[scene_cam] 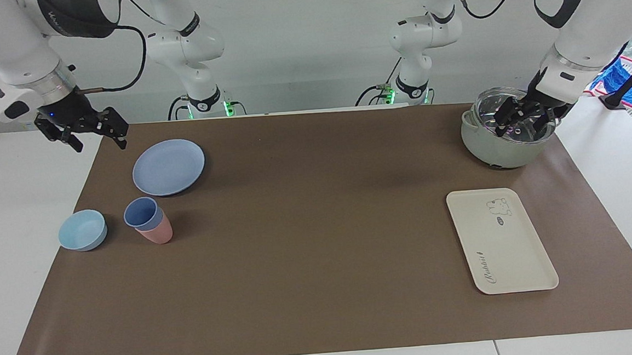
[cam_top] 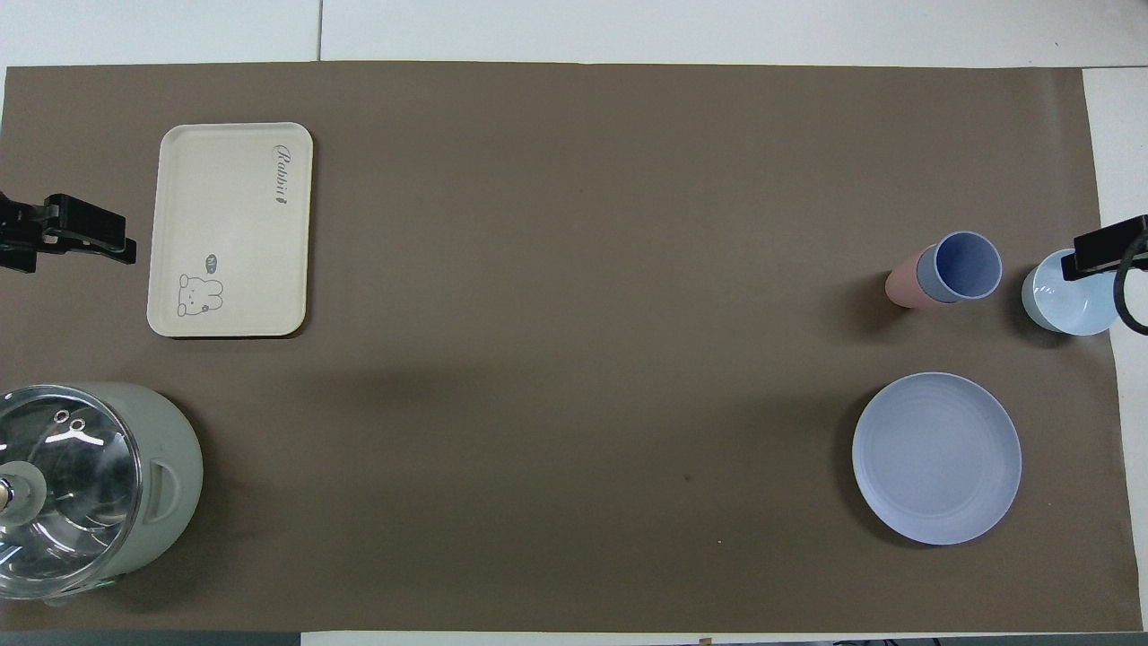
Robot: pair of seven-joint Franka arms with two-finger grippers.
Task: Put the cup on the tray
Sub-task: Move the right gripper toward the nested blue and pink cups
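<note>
The cup is a periwinkle-blue tumbler nested inside a pink tumbler, standing on the brown mat at the right arm's end of the table; its mouth shows in the overhead view. The cream tray with a rabbit drawing lies bare at the left arm's end. My right gripper hangs open and holds nothing, high above the mat's edge by the cup and the light-blue bowl. My left gripper hangs open and holds nothing, high above the mat by the tray.
A round blue plate lies nearer to the robots than the cup. A light-blue bowl sits beside the cup at the mat's edge. A grey-green pot with a glass lid stands nearer to the robots than the tray.
</note>
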